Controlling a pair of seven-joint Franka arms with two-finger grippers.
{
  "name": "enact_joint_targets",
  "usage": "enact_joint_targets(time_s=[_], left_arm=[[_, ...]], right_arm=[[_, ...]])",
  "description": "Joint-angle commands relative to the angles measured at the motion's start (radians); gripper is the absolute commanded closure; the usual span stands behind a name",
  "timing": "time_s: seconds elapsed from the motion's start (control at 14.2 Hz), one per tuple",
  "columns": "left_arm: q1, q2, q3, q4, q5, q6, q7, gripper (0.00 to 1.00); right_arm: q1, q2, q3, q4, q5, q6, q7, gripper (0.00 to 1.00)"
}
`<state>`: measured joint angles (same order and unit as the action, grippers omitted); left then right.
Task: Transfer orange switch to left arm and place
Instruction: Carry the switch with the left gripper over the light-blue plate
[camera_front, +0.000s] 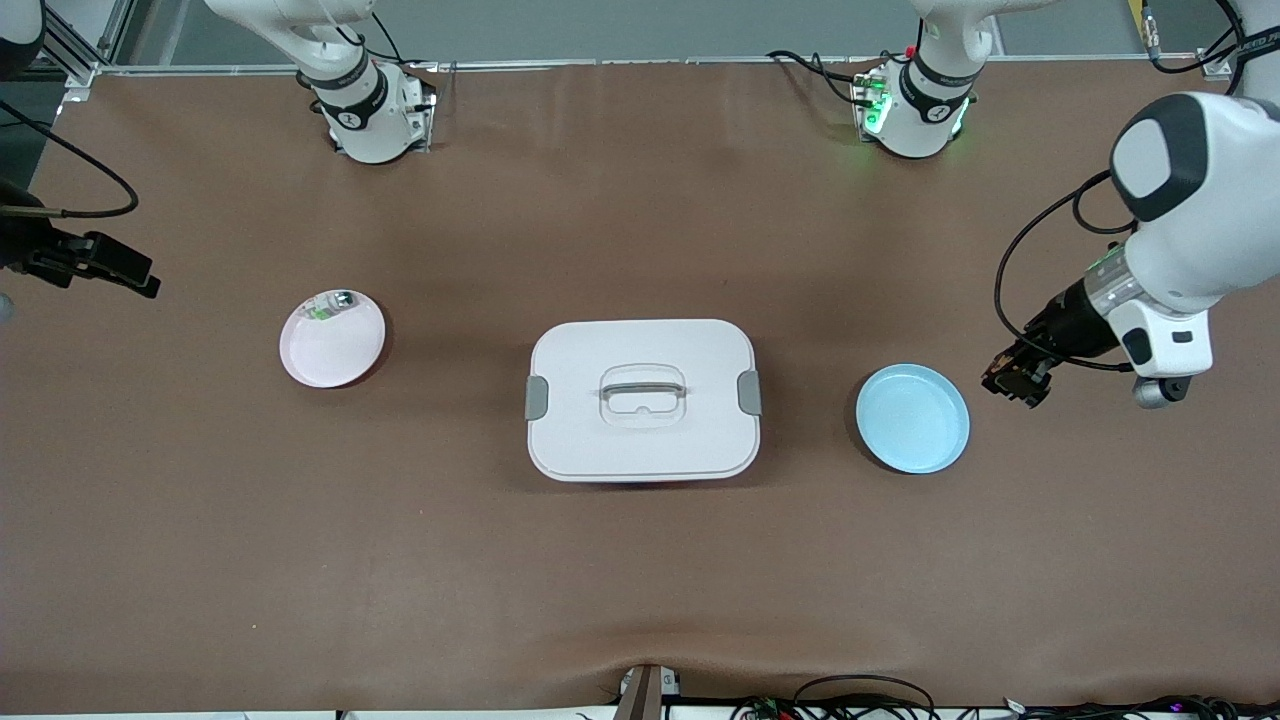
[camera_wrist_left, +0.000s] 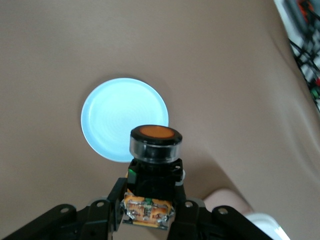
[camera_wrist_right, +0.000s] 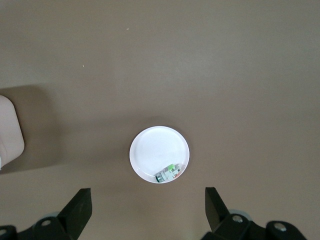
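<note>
Above the counter, left tool (camera_front: 1012, 385): clamped on the orange switch (camera_wrist_left: 152, 160), beside the blue plate (camera_front: 912, 418).
Right tool (camera_front: 125, 272): spread wide, empty, waiting.
Risk: crossing low could clip the box (camera_front: 642, 400); a loose handover drops the switch.

Right arm mostly out of frame in the front view; only its base and the right gripper (camera_front: 120, 272) poke in at the edge, and in its own wrist view the fingertips (camera_wrist_right: 77, 210) are cut off by the picture's border. Orange switch (camera_wrist_left: 152, 167): lower body hidden between the left gripper (camera_wrist_left: 149, 212) fingers; in the front view too small to make out. Small green-and-silver component (camera_wrist_right: 168, 173) on the pink plate (camera_front: 345, 355) too tiny for detail.
</note>
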<state>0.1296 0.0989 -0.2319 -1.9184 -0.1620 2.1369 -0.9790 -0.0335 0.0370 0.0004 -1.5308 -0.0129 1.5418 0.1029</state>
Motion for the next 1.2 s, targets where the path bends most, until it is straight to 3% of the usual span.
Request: enact_joint_targets(time_s=[0.0, 0.14, 0.35, 1.13], left_arm=[[-0.004, 0.045, -0.010, -0.025, 0.100, 0.069, -0.165, 1.00], [-0.018, 0.091, -0.012, -0.025, 0.163, 0.087, -0.272, 1.00], [-0.019, 0.142, -0.012, -0.027, 0.170, 0.087, -0.317, 1.00], [-0.033, 0.258, -0.012, -0.025, 0.170, 0.124, -0.448, 1.00]], right_arm=[[-0.049, -0.042, 0.016, -0.036, 0.039, 0.028, -0.006, 0.00], [-0.066, -0.040, 0.016, -0.023, 0.065, 0.032, -0.006, 0.00], [-0.101, -0.034, 0.018, -0.019, 0.131, 0.035, -0.008, 0.00], [0.009, -0.043, 0.027, -0.026, 0.010, 0.055, 0.004, 0.00]])
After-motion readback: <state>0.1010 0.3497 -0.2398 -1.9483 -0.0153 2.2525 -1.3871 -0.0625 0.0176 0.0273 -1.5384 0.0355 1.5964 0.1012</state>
